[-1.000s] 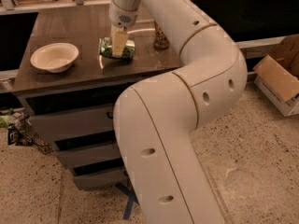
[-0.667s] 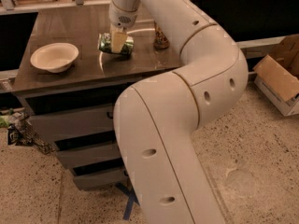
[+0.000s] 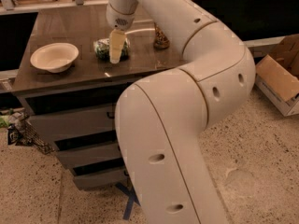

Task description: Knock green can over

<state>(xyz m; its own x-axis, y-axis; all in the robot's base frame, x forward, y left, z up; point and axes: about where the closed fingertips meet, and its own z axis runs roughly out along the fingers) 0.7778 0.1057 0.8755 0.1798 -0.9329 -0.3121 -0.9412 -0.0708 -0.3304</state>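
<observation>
The green can (image 3: 102,49), green and white patterned, appears to lie on its side on the dark wooden table (image 3: 70,76), right of the bowl. My gripper (image 3: 115,54) reaches down from the large white arm (image 3: 187,36) and stands in front of the can's right part, touching or nearly touching it and hiding that end. Its tip is close to the tabletop.
A white bowl (image 3: 54,56) sits at the table's left. A small brown-orange object (image 3: 161,38) stands behind the arm to the can's right. Drawers (image 3: 74,125) are under the tabletop. An open cardboard box (image 3: 280,80) is on the floor at right.
My gripper has barely moved in front of the can. The can has moved slightly left.
</observation>
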